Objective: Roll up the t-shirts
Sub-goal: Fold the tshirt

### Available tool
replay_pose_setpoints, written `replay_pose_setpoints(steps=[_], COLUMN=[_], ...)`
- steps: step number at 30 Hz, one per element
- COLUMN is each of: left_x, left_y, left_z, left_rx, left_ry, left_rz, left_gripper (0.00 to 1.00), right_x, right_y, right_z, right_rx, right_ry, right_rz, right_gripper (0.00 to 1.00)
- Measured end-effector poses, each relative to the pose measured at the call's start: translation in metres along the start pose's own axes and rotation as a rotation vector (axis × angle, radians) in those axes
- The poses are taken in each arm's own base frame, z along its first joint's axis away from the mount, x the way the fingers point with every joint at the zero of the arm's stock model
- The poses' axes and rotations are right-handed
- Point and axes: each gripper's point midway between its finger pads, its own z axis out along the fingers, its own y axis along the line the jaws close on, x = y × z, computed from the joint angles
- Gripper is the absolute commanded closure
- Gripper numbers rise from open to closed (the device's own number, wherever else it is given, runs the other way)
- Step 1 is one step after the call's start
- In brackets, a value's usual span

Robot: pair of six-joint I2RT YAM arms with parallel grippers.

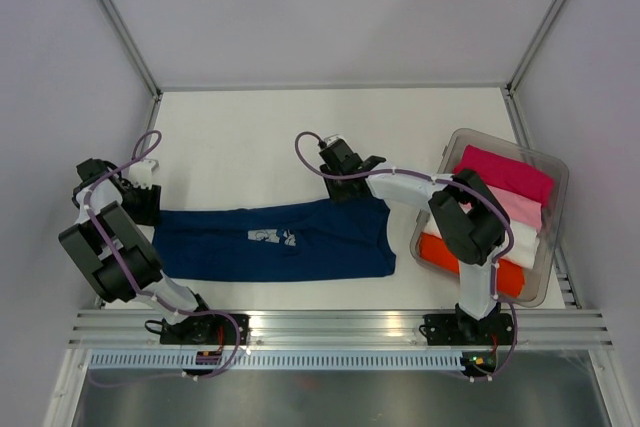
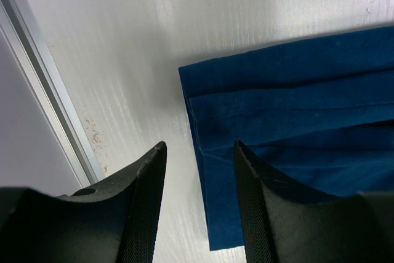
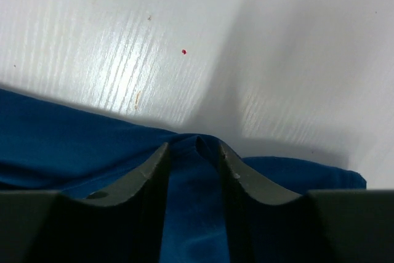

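Observation:
A dark navy t-shirt [image 1: 300,247] lies folded into a long strip across the table, its small white print facing up. My left gripper [image 1: 140,202] is at the strip's left end. In the left wrist view it [image 2: 198,145] stands open, its jaws straddling the shirt's [image 2: 308,103] left edge, one finger over bare table. My right gripper [image 1: 345,187] sits on the strip's far edge towards the right. In the right wrist view it [image 3: 192,145] has a raised pucker of the navy cloth [image 3: 61,133] gathered between its fingers.
A clear plastic bin [image 1: 560,197] at the right holds rolled tees in magenta [image 1: 505,172], pale pink [image 1: 520,207], white [image 1: 520,237] and orange-red [image 1: 440,250]. A metal frame rail [image 2: 43,103] runs close to the left gripper. Grey walls close in the table.

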Motion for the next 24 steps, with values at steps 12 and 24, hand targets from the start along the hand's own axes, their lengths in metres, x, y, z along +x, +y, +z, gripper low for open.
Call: replay_pose_setpoints(steps=[12, 24], left_x=[0.001, 0.001], left_y=[0.000, 0.000], left_z=[0.001, 0.001], left_rx=[0.001, 0.001], left_ry=[0.004, 0.004], left_rz=[-0.008, -0.008], left_gripper=[0.47, 0.47], right_x=[0.008, 0.004], right_y=[0.002, 0.010], right_z=[-0.002, -0.031], right_rx=[-0.027, -0.071], right_ry=[0.007, -0.049], right_rz=[0.028, 0.088], right_gripper=[1.00, 1.00])
